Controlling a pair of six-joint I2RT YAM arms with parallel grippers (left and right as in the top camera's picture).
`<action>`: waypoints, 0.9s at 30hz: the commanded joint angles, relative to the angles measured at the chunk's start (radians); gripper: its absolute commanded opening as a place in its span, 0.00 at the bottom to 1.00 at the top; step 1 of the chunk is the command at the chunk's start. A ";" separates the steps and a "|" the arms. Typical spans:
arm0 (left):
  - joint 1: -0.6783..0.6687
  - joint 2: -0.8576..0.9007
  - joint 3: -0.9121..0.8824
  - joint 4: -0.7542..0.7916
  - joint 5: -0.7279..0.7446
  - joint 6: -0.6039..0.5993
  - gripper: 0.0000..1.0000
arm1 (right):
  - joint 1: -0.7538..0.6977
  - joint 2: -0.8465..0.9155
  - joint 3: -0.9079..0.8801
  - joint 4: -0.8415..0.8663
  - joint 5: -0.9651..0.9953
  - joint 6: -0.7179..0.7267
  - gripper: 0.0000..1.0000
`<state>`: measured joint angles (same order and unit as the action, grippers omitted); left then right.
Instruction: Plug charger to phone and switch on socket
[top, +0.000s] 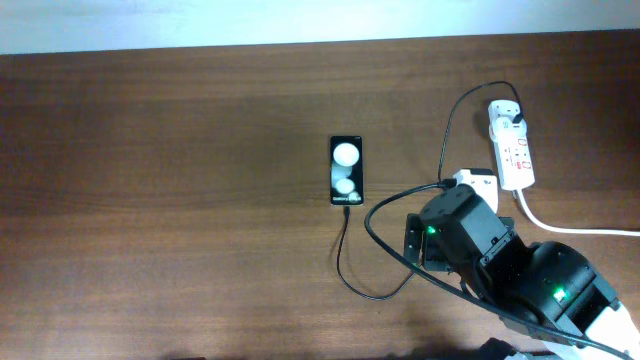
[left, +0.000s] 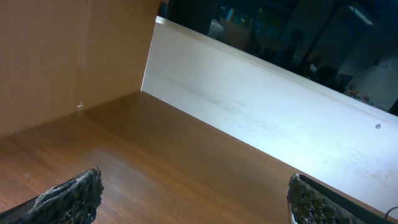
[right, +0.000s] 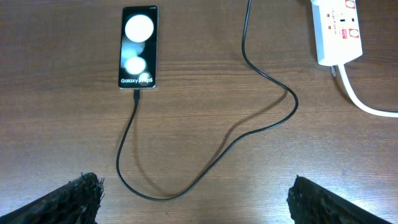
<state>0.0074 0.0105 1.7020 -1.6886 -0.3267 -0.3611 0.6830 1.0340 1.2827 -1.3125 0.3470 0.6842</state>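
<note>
The black phone (top: 347, 170) lies flat mid-table, its face showing two white spots; it also shows in the right wrist view (right: 139, 46). The thin black charger cable (top: 352, 285) has its tip at the phone's lower edge (right: 136, 93). It loops across the table and runs up to the far end of the white socket strip (top: 512, 150), which the right wrist view shows too (right: 336, 31). My right gripper (right: 196, 199) is open and empty, held high above the cable loop; the overhead view shows it (top: 462, 200) near the strip. My left gripper (left: 193, 199) is open and empty over bare table.
The strip's thick white cord (top: 570, 228) runs off to the right edge. A white wall panel (left: 267, 118) and a wooden side panel (left: 62, 56) stand beyond the left gripper. The right arm's body (top: 540, 285) covers the table's near right corner.
</note>
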 joint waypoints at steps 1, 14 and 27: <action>0.004 -0.003 0.002 0.004 -0.009 -0.010 0.99 | -0.005 -0.001 0.011 0.008 0.002 0.005 0.99; 0.004 -0.003 -0.433 0.352 -0.011 -0.010 0.99 | -0.005 -0.001 0.011 0.006 0.002 0.004 0.99; 0.004 -0.003 -1.108 1.006 0.118 -0.129 0.99 | -0.005 -0.001 0.011 -0.010 0.002 0.004 0.99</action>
<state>0.0078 0.0120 0.6773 -0.7528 -0.2230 -0.4702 0.6830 1.0351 1.2831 -1.3148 0.3470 0.6838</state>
